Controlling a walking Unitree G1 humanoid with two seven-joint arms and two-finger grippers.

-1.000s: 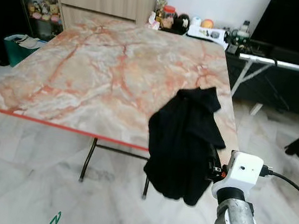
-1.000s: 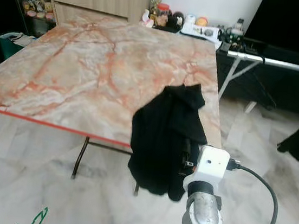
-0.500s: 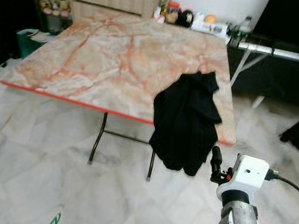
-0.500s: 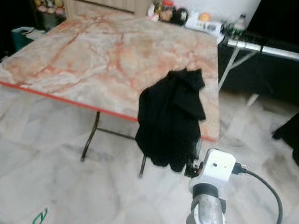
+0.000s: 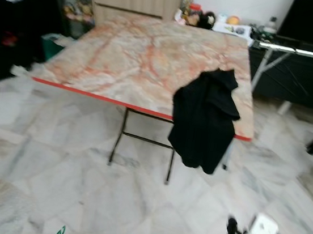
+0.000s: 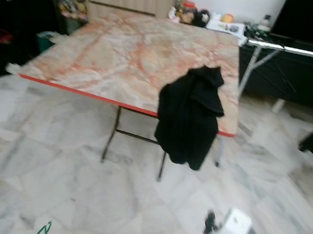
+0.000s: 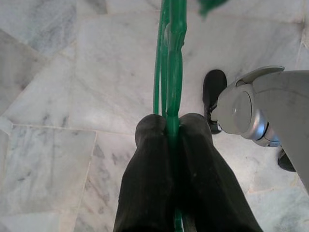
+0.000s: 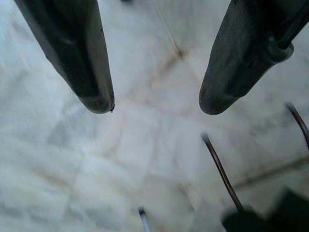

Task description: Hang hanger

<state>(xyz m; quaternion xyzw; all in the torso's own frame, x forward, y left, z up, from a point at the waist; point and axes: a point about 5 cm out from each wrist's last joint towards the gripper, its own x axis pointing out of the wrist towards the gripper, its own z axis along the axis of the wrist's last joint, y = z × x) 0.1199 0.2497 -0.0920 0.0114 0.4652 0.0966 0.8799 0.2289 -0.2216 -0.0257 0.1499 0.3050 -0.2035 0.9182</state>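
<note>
Left gripper [image 7: 173, 126]: its two black fingers are pressed together on the thin green plastic hanger [image 7: 170, 58], which runs out past the fingertips over the pale grey marble-tile floor [image 7: 53, 87]. A small green part of the hanger shows low in the head view, well apart from the table.

Right gripper [image 8: 157, 107]: fingers spread apart, nothing between them, floor tiles beyond the tips.

Ahead of both grippers stands the square folding table with a pink-veined marble top [image 5: 146, 59]. A black garment [image 5: 204, 120] is draped over its near right edge, hanging down.
</note>
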